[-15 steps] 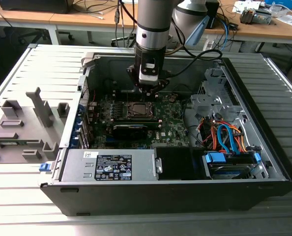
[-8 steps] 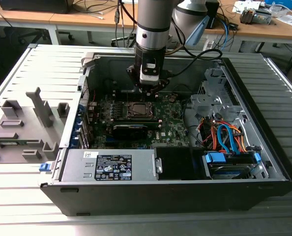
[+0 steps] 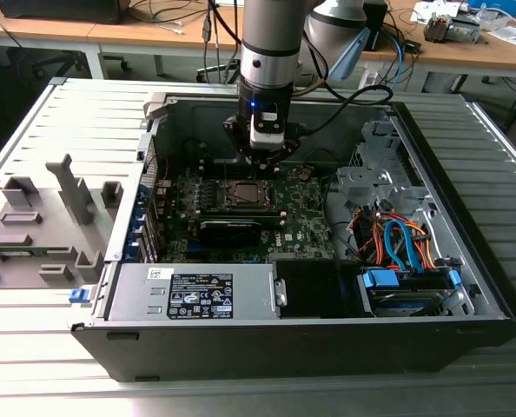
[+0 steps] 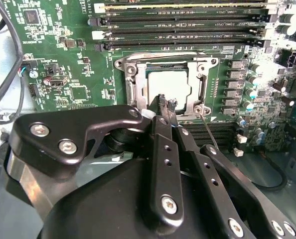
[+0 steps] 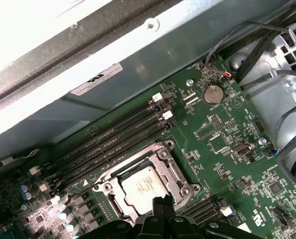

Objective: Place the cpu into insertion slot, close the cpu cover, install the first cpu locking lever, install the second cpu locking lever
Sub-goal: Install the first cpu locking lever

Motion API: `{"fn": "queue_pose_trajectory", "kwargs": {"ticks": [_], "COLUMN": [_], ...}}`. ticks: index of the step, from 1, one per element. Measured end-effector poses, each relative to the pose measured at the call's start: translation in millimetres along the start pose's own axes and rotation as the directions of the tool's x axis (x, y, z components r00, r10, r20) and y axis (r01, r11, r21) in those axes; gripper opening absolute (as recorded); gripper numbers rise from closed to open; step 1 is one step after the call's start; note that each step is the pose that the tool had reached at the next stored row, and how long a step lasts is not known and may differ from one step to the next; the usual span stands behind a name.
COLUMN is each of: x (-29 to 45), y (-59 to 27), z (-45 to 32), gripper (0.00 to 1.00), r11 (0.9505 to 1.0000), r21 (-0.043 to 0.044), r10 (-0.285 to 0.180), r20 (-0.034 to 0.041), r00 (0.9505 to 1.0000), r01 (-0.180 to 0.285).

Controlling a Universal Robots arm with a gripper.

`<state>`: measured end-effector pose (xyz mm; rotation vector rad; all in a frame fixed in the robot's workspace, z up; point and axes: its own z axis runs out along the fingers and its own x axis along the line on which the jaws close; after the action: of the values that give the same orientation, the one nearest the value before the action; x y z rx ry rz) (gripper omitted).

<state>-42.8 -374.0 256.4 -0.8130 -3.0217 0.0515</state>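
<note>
Where the open computer case [image 3: 327, 347] lay on the slatted grey tabletop [image 3: 32, 365], the cpu [image 4: 170, 84] sat in the insertion slot [image 3: 245, 193] on the green motherboard [image 4: 73, 64].

- Cpu: small flat square chip with a plain silver-grey metal top and faint markings.
- Cpu cover [image 4: 168, 60]: thin silver frame, lying flat around the chip's edges.
- Gripper [image 4: 167, 103]: black, tips at one edge of the cover, jaws together; contact could not be told.
- Memory slots [image 4: 188, 22]: long, black, just beside the socket.

Silver-grey arm [image 3: 271, 35] carries black, screw-studded end effector [image 4: 166, 103].
</note>
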Motion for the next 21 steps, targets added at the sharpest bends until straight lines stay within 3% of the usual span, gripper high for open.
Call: {"fn": "queue_pose_trajectory", "kwargs": {"ticks": [21], "x": [0.0], "y": [0.0], "z": [0.0], "gripper": [0.11], "r11": [0.995], "r21": [0.0005], "r10": [-0.1], "r20": [0.0034], "r00": [0.995], "r01": [0.1]}}
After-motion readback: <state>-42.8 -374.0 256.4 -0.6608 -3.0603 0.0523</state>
